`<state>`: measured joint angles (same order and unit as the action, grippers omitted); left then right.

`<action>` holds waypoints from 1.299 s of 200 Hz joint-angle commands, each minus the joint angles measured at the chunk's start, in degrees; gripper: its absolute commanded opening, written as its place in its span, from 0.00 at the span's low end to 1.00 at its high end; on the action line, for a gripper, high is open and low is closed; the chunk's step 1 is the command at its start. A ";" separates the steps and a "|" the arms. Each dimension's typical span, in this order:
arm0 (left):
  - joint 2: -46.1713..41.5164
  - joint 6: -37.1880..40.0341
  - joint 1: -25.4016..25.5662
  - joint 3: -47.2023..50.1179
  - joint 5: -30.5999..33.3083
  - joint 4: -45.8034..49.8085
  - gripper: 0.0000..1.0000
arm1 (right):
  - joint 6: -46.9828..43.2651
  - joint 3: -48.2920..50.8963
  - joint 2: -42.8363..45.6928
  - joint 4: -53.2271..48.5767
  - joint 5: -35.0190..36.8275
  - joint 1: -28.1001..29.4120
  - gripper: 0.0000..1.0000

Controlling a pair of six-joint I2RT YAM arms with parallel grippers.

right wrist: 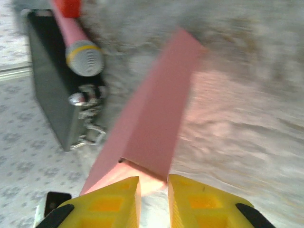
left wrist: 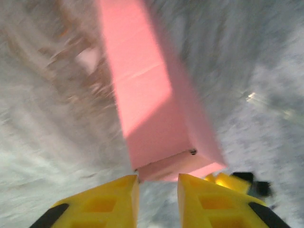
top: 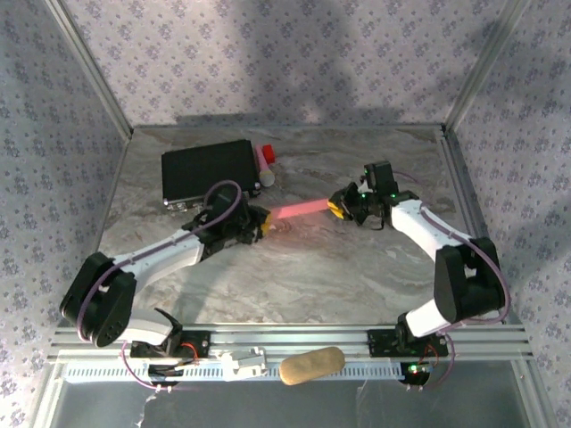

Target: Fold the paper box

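Observation:
The paper box (top: 299,211) is a long, slim pink box stretched between my two grippers at mid-table. My left gripper (top: 260,223) is at its left end. In the left wrist view the yellow jaws stand apart, and the left gripper (left wrist: 158,176) has bare table in the gap, with the paper box (left wrist: 147,95) ending just ahead of the tips. My right gripper (top: 337,207) is at the other end. In the right wrist view the right gripper (right wrist: 153,178) is also open, and a pale end flap of the paper box (right wrist: 152,123) reaches the fingertips.
A larger black box (top: 210,169) lies at the back left, with a red and pink microphone beside it. Both show in the right wrist view, the black box (right wrist: 52,95) and the microphone (right wrist: 78,47). A tan oblong (top: 312,364) rests on the front rail.

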<state>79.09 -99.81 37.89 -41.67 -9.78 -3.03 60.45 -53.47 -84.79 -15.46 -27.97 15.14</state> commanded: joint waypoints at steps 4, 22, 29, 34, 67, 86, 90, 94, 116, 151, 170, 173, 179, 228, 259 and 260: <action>-2.51 1.99 0.81 2.47 0.87 4.72 0.46 | -6.38 4.29 4.09 -10.97 4.53 -0.87 0.28; -6.53 5.07 1.30 2.39 1.85 8.91 0.56 | -8.65 5.57 7.83 -13.88 7.54 -1.23 0.33; -8.39 6.64 1.46 2.38 2.31 10.21 0.58 | -9.52 5.52 9.19 -15.08 8.96 -1.32 0.36; -9.81 7.57 1.41 2.35 2.75 11.33 0.58 | -10.40 5.28 10.44 -16.00 10.15 -1.49 0.38; -21.37 22.88 -0.66 -1.27 8.96 21.66 0.99 | -17.80 0.84 18.87 -21.40 22.24 -1.42 0.99; -25.74 40.87 -2.86 -7.42 14.65 29.96 1.00 | -20.73 -1.45 23.44 -25.61 33.55 -1.34 0.99; -26.33 44.48 -3.00 -8.36 16.63 31.69 1.00 | -21.61 -1.40 24.36 -25.51 34.78 -1.48 0.99; -26.90 47.24 -3.45 -9.10 18.25 33.28 1.00 | -22.75 -1.17 25.05 -25.17 34.62 -1.79 0.99; -29.35 58.04 -7.26 -8.63 23.68 36.08 1.00 | -27.07 -0.33 26.21 -22.98 34.77 -4.47 0.99; -35.46 64.78 -8.62 -0.64 46.60 33.12 1.00 | -28.83 7.42 32.30 -15.26 52.49 -3.54 0.99; -40.17 81.61 -9.34 9.27 48.61 16.68 1.00 | -44.99 16.91 35.89 3.60 46.75 -6.29 0.99; -40.76 84.52 -9.39 11.40 48.64 13.38 1.00 | -47.59 18.63 36.23 6.55 45.61 -6.57 0.99; -41.86 88.58 -9.60 14.87 49.68 7.54 1.00 | -51.40 21.15 36.72 11.78 45.09 -6.70 0.99; -28.38 95.03 -27.19 25.95 33.73 -22.72 1.00 | -56.70 30.69 23.51 35.68 39.76 -13.62 0.99; -10.61 97.92 -29.65 24.20 30.91 -35.68 1.00 | -57.24 32.33 12.51 47.45 39.40 -14.96 0.99; -10.14 97.99 -29.68 24.14 30.89 -36.01 1.00 | -57.26 32.40 12.18 47.85 39.35 -15.00 0.99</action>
<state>60.40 -6.37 9.30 -16.27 26.17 -21.52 5.82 -22.44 -67.07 17.32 13.43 0.82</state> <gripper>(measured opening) 0.996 0.991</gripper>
